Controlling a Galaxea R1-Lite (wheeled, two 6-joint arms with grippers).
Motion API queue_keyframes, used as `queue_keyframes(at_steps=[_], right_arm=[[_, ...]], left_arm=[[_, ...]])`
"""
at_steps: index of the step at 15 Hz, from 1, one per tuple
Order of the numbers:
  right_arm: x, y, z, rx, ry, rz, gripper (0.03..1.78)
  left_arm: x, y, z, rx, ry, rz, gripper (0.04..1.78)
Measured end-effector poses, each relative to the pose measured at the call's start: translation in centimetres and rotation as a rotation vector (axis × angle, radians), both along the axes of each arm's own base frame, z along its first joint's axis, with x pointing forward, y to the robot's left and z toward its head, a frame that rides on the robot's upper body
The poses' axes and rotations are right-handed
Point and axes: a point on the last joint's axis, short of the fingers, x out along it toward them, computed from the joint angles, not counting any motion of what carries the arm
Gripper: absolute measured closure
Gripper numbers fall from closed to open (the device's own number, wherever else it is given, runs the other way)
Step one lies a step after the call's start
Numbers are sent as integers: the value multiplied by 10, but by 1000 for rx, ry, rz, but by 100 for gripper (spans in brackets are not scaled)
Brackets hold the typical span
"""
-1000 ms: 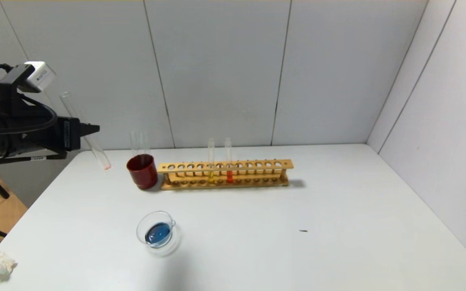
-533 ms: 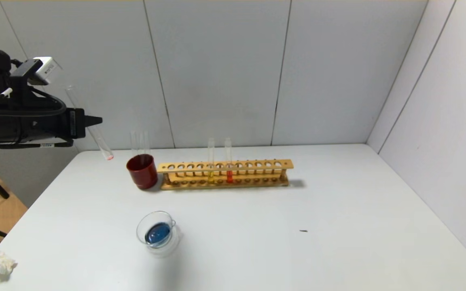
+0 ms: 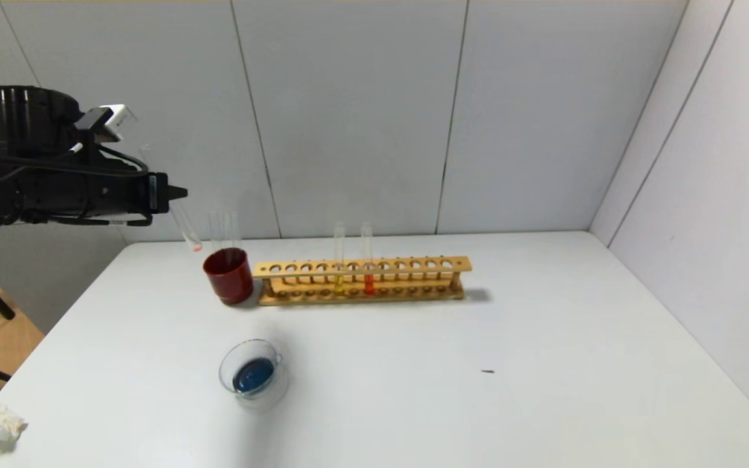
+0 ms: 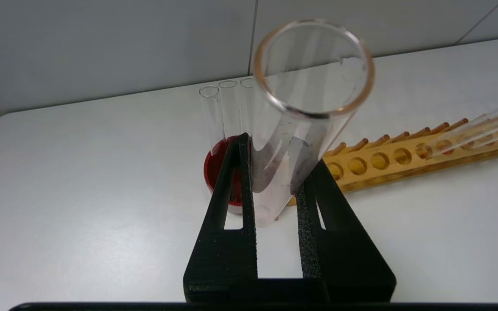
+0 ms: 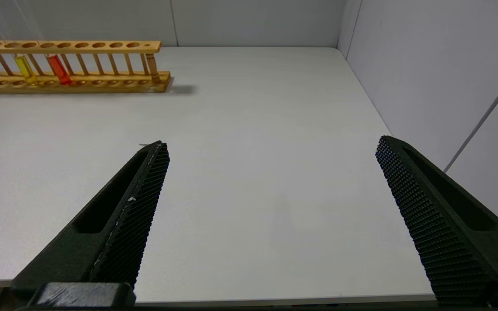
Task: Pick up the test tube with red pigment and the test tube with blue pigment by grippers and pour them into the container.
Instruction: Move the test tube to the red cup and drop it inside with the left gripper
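Two grippers show. The left gripper (image 3: 176, 192) hangs in the air up and to the left of the red cup (image 3: 228, 275), pinching a nearly empty red tube (image 3: 187, 229) that tilts, its pinkish bottom just above and left of the cup's rim. Clear tubes (image 3: 225, 229) stand in the cup. The dish (image 3: 252, 372), holding blue liquid, sits on the counter (image 3: 413, 377) in front of the cup. The wooden rack (image 3: 361, 281) touches the cup's right side, holding a yellow tube (image 3: 339, 260) and an orange-red tube (image 3: 367, 259). The right gripper (image 5: 270, 151) is spread wide, empty, over the counter well right of the cup.
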Motion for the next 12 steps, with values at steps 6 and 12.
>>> queue_keyframes(at_steps=[6,12], right_arm=[[0,0,0,0,0,-1,6],[0,0,0,0,0,0,6]], left_arm=[[47,3,-30,-36,47,-2,151],[74,7,-59,-52,81,9,151]])
